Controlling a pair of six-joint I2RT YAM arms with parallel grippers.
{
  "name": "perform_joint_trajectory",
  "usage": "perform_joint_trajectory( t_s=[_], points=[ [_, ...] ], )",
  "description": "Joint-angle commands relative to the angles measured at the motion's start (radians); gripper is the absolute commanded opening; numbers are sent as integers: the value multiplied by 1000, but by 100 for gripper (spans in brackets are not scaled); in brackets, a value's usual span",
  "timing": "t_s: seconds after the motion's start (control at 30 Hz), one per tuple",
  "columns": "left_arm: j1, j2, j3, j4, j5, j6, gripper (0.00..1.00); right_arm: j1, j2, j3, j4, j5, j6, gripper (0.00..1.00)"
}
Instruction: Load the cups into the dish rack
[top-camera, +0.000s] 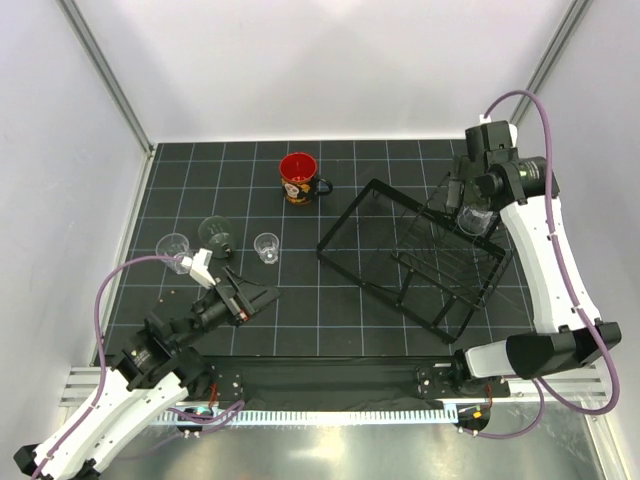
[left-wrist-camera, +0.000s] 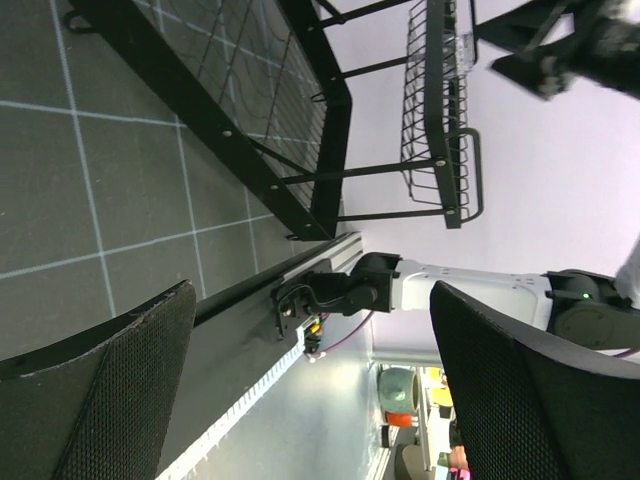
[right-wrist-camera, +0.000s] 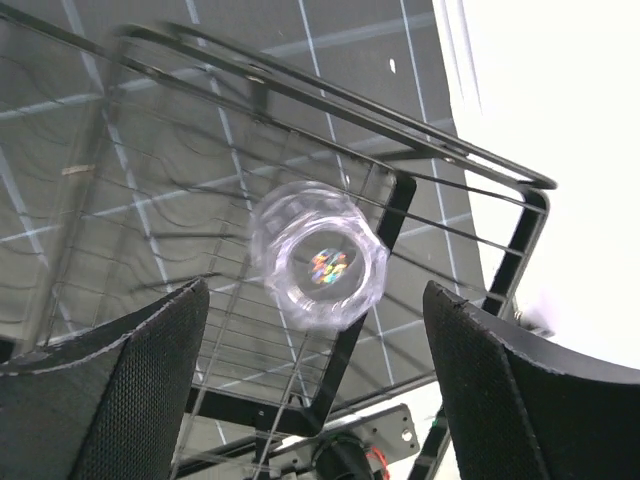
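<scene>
Aloft, right fingers gape around untouched tumbler; left fingers raised, gaping, empty.

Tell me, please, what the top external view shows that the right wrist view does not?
Only the top view shows the mug, three clear cups on the table and the left pincer. Only the right wrist view shows the right pincer open, its fingers clear of a fourth cup seen end-on. Both show the rack and that cup.
</scene>
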Motion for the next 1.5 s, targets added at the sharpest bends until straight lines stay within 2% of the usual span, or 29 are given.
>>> perform_joint_trajectory(
  t_s=[0.0, 0.03, 0.23, 0.47, 0.63, 0.77, 0.9, 0.97, 1.03, 1.17, 1.23, 1.3, 1.37, 1.47],
  points=[
    [-3, 6, 21, -47, 2, 35, 95, 91, -8, 130, -75, 161, 23, 89],
    [-3, 10, 25, -64, -3, 35, 95, 152, 3, 153, -113, 172, 33, 90],
    [-3, 73, 97, -171, -13, 50, 96, 289, 121, 313, -233, 252, 92, 90],
    [-2, 173, 170, -231, -17, 66, 96, 412, 158, 347, -198, 335, 89, 91],
    [-2, 250, 199, -259, -32, 50, 96, 625, 230, 386, -253, 471, 162, 92],
    [-2, 328, 238, -283, -49, 52, 98, 757, 285, 423, -303, 479, 181, 93],
    [-2, 398, 281, -308, -82, 70, 100, 914, 284, 360, -274, 626, 139, 98],
    [-2, 434, 302, -314, -98, 83, 100, 970, 250, 295, -221, 646, 103, 98],
    [-2, 472, 317, -322, -162, 92, 100, 993, 221, 201, -94, 551, 23, 98],
    [-2, 544, 359, -354, -266, 116, 100, 1001, 178, 134, -12, 354, 17, 99],
    [0, 587, 394, -379, -320, 116, 99, 1004, 98, 24, 103, 289, -5, 99],
    [0, 612, 413, -382, -389, 110, 94, 1003, 35, -58, 232, 161, -49, 99],
    [3, 645, 445, -402, -437, 95, 93, 1003, -54, -144, 293, 69, -68, 100],
    [17, 684, 501, -441, -544, 78, 92, 1004, -138, -193, 331, 31, -74, 100]
  ],
)
